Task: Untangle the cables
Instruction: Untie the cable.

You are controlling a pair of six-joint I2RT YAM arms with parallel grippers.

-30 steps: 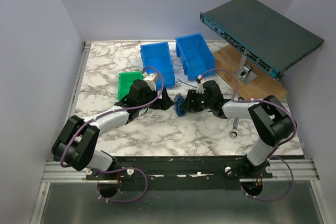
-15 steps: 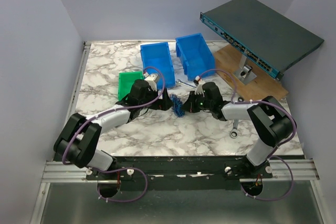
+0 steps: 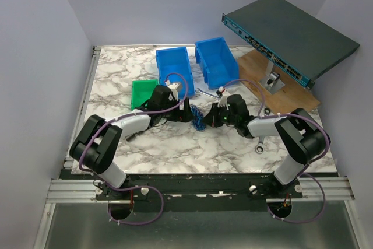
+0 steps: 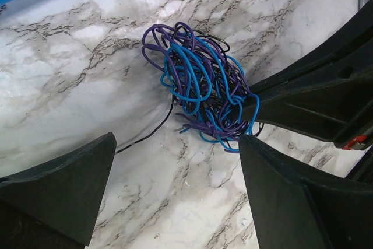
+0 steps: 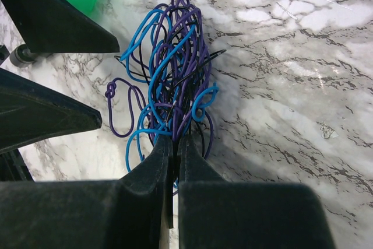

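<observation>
The cables [image 3: 199, 118] are a tight tangle of thin blue, purple and black wires on the marble table, between the two grippers. My right gripper [image 5: 175, 138] is shut on the tangle's near strands [image 5: 172, 68], which run in between its fingers. In the left wrist view the cables [image 4: 198, 86] lie just ahead of my left gripper [image 4: 175, 144], which is wide open over bare marble with nothing between its fingers. One black strand [image 4: 148, 133] trails out toward the left finger. From above, the left gripper [image 3: 185, 112] sits just left of the tangle and the right gripper [image 3: 207, 119] just right of it.
Two blue bins [image 3: 175, 65] [image 3: 215, 59] stand behind the arms, and a green bin [image 3: 141, 93] sits to the left. A silver wrench [image 3: 204, 93] lies behind the tangle, another [image 3: 260, 138] by the right arm. A network switch [image 3: 288, 36] rests tilted on a wooden board [image 3: 256, 68] at the back right.
My right gripper has closed on the cables. The left arm has lowered its open gripper beside the tangle.
</observation>
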